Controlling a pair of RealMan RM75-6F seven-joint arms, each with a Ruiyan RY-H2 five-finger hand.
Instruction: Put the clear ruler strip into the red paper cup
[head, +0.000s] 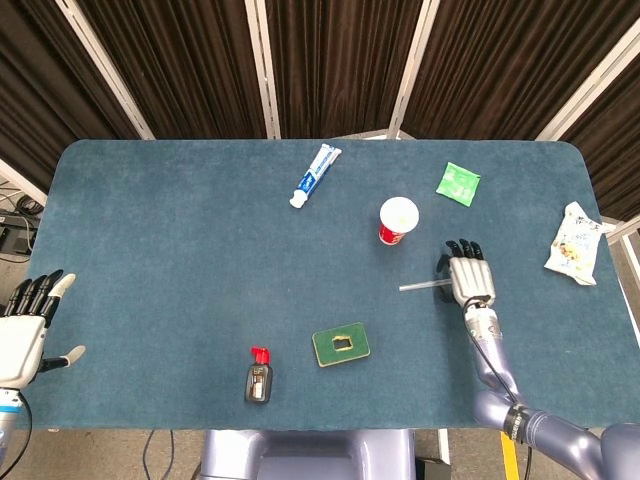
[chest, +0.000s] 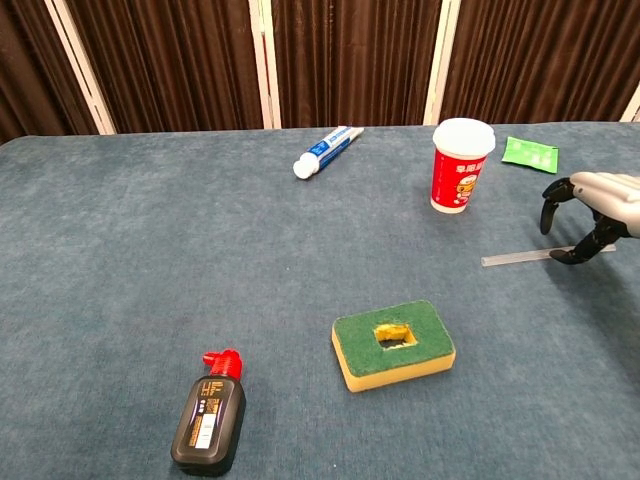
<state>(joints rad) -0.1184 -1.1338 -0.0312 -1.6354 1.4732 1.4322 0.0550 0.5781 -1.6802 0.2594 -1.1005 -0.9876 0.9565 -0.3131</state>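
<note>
The clear ruler strip (head: 418, 287) (chest: 515, 258) lies flat on the blue table, just in front of the red paper cup (head: 397, 222) (chest: 460, 168), which stands upright with its white mouth open. My right hand (head: 470, 278) (chest: 590, 205) hovers over the strip's right end, hiding that end in the head view. Its fingers are curved and apart, and the thumb tip touches or nearly touches the strip. Nothing is held in it. My left hand (head: 25, 330) stays at the table's near left edge, fingers spread and empty; the chest view does not show it.
A toothpaste tube (head: 315, 175) (chest: 328, 150) lies at the back centre. A green packet (head: 458, 183) (chest: 530, 154) sits behind the cup, and a white snack bag (head: 575, 243) at the far right. A green sponge (head: 341, 345) (chest: 393, 343) and a black ink bottle (head: 259, 376) (chest: 209, 413) are near the front.
</note>
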